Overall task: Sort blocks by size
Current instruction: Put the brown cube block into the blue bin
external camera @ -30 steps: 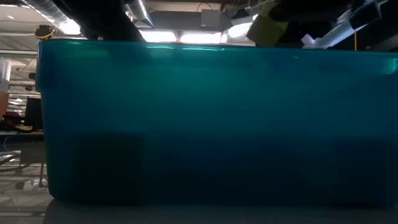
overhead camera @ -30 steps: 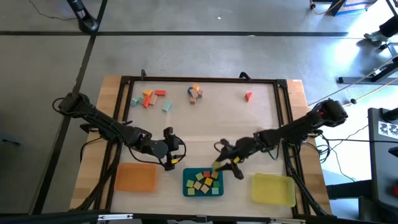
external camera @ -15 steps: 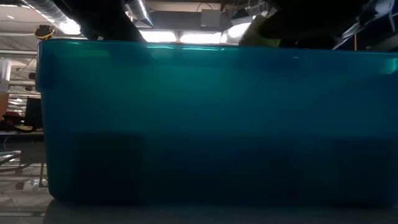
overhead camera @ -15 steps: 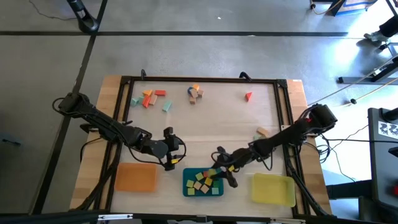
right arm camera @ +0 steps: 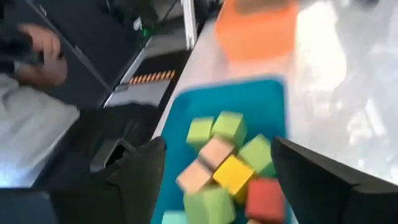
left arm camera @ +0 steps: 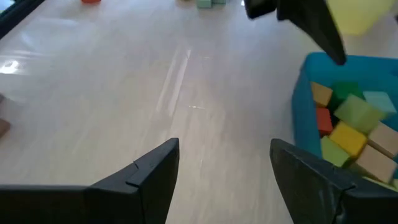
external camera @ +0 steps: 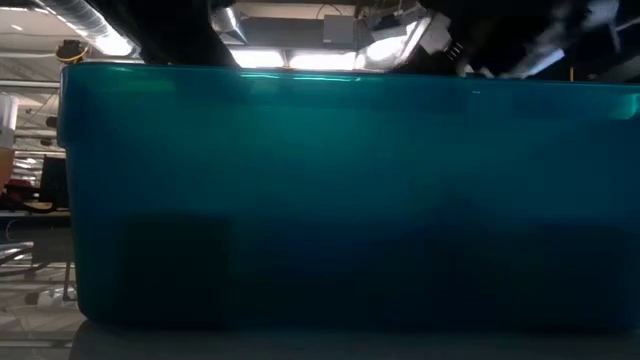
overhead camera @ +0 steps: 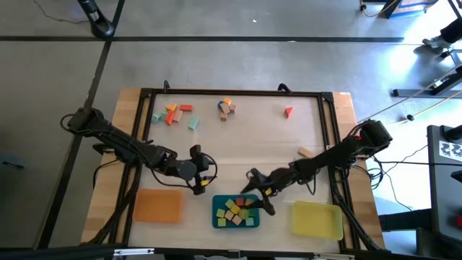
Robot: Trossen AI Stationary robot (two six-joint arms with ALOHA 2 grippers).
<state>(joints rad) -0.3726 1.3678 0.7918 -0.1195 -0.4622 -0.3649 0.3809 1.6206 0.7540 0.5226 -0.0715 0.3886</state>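
Note:
The teal tray (overhead camera: 216, 217) near the front edge holds several blocks (right arm camera: 231, 163), green, tan, yellow and red, lying loose on its floor. My right gripper (overhead camera: 257, 193) hangs open just above the tray's right part (right arm camera: 217, 149), with nothing between its fingers. My left gripper (overhead camera: 203, 175) stands open to the left of the tray, over bare table (left arm camera: 224, 146). More blocks lie on the table at the far left (overhead camera: 173, 113), far middle (overhead camera: 227, 107), far right (overhead camera: 288, 111), and one tan block (overhead camera: 304, 153) lies at the right.
An orange tray (overhead camera: 157, 205) lies left of the teal tray and a yellow tray (overhead camera: 317, 218) right of it. A black frame (overhead camera: 231, 92) runs round the table. The teal tray's wall (external camera: 320, 200) fills the low view. A person's hand (right arm camera: 37, 43) shows beyond the table.
My right gripper has gone toward the near left, down over the teal tray, and has opened. The yellow-green block it carried has left its fingers and lies among the blocks in the tray.

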